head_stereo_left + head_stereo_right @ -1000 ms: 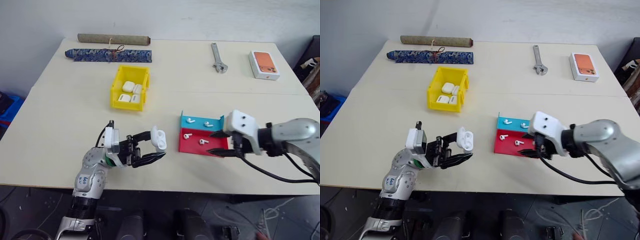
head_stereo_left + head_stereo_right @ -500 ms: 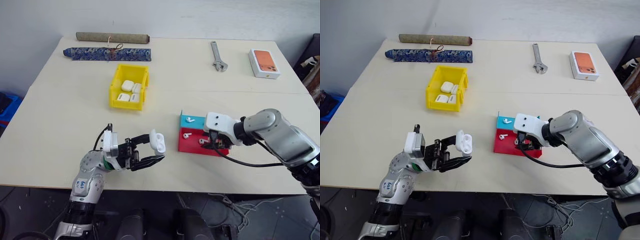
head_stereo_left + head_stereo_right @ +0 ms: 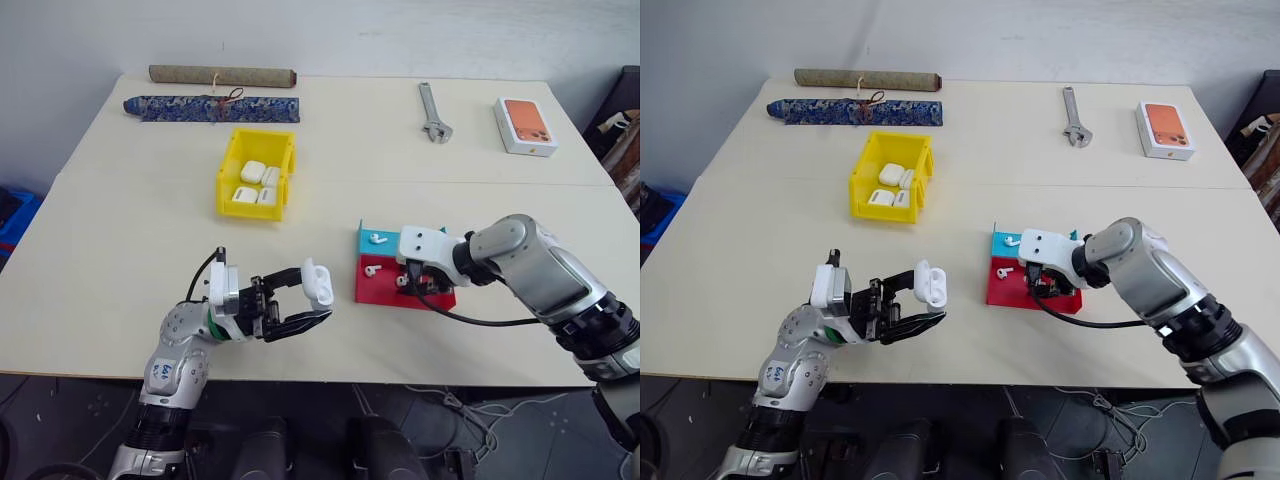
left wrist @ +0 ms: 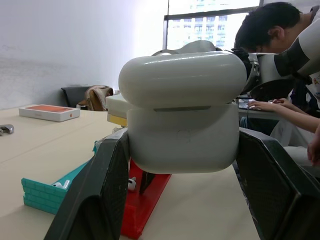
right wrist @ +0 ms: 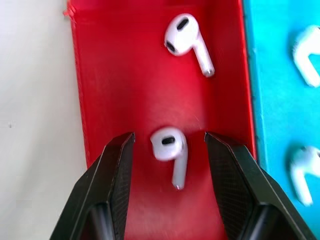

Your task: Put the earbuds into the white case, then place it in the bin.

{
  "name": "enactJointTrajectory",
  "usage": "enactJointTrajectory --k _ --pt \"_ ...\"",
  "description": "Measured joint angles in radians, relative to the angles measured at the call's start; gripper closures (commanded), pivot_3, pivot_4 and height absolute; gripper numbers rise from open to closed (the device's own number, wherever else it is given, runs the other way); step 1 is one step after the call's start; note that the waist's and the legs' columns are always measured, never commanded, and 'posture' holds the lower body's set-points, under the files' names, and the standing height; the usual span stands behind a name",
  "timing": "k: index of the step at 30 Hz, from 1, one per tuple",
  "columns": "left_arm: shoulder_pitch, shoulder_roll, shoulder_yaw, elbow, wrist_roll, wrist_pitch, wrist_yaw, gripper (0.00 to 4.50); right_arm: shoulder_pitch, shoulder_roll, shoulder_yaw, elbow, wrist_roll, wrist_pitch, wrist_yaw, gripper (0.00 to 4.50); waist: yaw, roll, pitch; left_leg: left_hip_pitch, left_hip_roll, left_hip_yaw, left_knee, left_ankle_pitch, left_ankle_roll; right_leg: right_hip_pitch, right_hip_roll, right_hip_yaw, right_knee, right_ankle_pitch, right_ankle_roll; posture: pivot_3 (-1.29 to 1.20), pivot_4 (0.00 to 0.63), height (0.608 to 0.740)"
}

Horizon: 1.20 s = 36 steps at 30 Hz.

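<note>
A: Starting on the left, what do you see over there?
B: The left end effector (image 3: 312,298) is clamped on the white case (image 3: 317,282) and holds it up above the table (image 3: 120,250), near the front edge, lid hinged open

A: And behind it?
B: Further back sits the bin (image 3: 256,173), yellow, with several white cases lying inside. Beyond that, near the far edge, lie a patterned blue cloth roll (image 3: 215,107) and a brownish rolled scroll (image 3: 222,75)

A: Moving to the middle?
B: There is a shallow tray (image 3: 378,292), red in its near half and blue in its far half. The earbuds (image 5: 168,146) are in it: two on the red part, and in the right wrist view two more on the blue part

A: What about the right arm?
B: The right end effector (image 5: 169,145) is down in the red half, its two black fingers (image 5: 116,160) standing apart on either side of one earbud. I see a gap on each side, so nothing is gripped

A: Anything further right?
B: A metal wrench (image 3: 433,112) lies at the back, and a flat white box with an orange picture (image 3: 525,125) is near the far right corner. In the left wrist view a person (image 4: 280,30) sits beyond the table
</note>
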Motion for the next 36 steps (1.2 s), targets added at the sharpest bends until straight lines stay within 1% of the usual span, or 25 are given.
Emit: enactJointTrajectory --k 9,17,20,22,23,31,33,36 --pt "0.001 0.009 0.002 0.000 0.000 0.001 0.000 1.74 -0.004 0.007 0.000 0.009 -0.048 -0.020 0.041 2.27 0.000 0.000 0.000 0.000 0.000 0.000 0.001 0.000 0.000 0.000 0.000 0.000 0.001 0.000 0.000 0.00 0.150 0.740" --pt "0.003 0.014 0.008 0.000 -0.001 0.003 0.000 1.74 0.007 0.004 -0.012 0.007 -0.058 -0.016 0.059 2.27 0.000 0.000 0.000 0.000 0.000 0.000 0.001 0.000 0.000 0.001 0.000 0.000 0.000 0.000 0.000 0.00 0.150 0.740" --pt "0.003 0.014 0.008 0.000 -0.001 0.004 0.001 1.74 0.009 0.006 -0.013 0.006 -0.059 -0.015 0.062 2.85 0.000 0.000 0.000 0.000 0.000 0.000 0.001 0.000 0.000 0.001 0.000 0.000 0.000 0.000 0.000 0.00 0.150 0.740" --pt "0.003 0.015 0.008 0.000 -0.001 0.005 0.001 1.74 0.013 0.007 -0.013 0.003 -0.059 -0.016 0.064 3.42 0.000 0.000 0.000 0.001 0.000 0.000 0.001 0.000 0.000 0.001 0.000 0.000 0.000 0.000 0.000 0.00 0.150 0.740" --pt "0.003 0.015 0.008 0.000 -0.001 0.005 0.001 1.74 0.015 0.007 -0.013 0.001 -0.059 -0.016 0.065 3.78 0.000 0.000 0.000 0.001 0.000 0.000 0.002 0.000 0.000 0.001 0.000 0.000 0.001 0.000 0.000 0.00 0.150 0.740" --pt "0.009 0.019 0.010 0.000 -0.001 0.012 0.002 1.74 0.023 0.006 -0.023 -0.001 -0.060 -0.020 0.069 3.78 0.000 0.000 0.000 0.001 0.000 -0.001 0.002 0.000 0.000 0.001 0.000 0.000 0.001 0.000 0.000 0.00 0.150 0.740" --pt "0.009 0.019 0.010 0.000 -0.001 0.012 0.002 1.74 0.026 0.005 -0.028 -0.001 -0.060 -0.021 0.073 3.97 0.000 0.000 0.000 0.001 0.000 0.000 0.002 0.000 0.000 0.002 0.000 0.000 0.001 0.000 0.000 0.00 0.150 0.740" --pt "0.008 0.020 0.012 0.000 -0.001 0.012 0.000 1.74 0.035 0.001 -0.039 0.000 -0.057 -0.033 0.083 4.02 0.001 0.000 0.000 0.001 0.000 -0.001 0.002 0.000 0.000 0.001 0.000 0.000 0.001 0.000 0.000 0.00 0.150 0.740"
